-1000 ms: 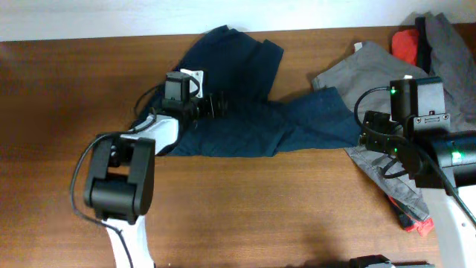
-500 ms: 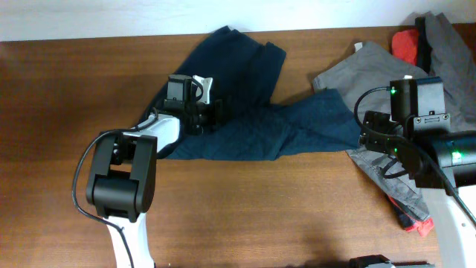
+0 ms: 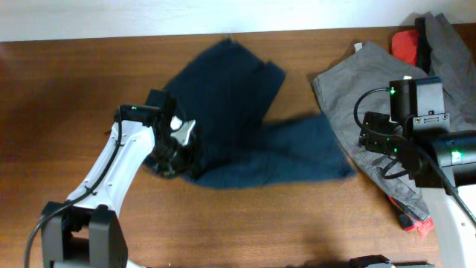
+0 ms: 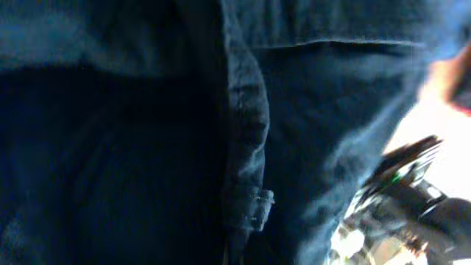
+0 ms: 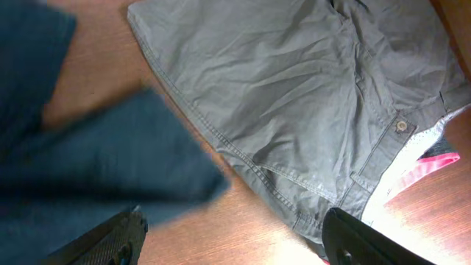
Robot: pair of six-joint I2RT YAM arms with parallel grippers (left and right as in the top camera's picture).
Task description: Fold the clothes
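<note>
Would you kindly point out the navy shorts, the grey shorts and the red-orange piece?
navy shorts (image 3: 238,97): overhead view, upper leg panel.
grey shorts (image 5: 294,96): right wrist view, front panel.
red-orange piece (image 3: 405,45): overhead view, exposed fold.

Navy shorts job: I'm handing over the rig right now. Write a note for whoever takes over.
Left gripper: buried in the navy shorts, jaws hidden. The cloth is blurred, so it is probably being dragged.
Right gripper: open and empty, above the edge of the grey shorts.
Navy shorts lie spread mid-table. Grey shorts lie to their right, with a red piece at the far right corner.
Done: nothing folded yet.
Left: fold every garment.
</note>
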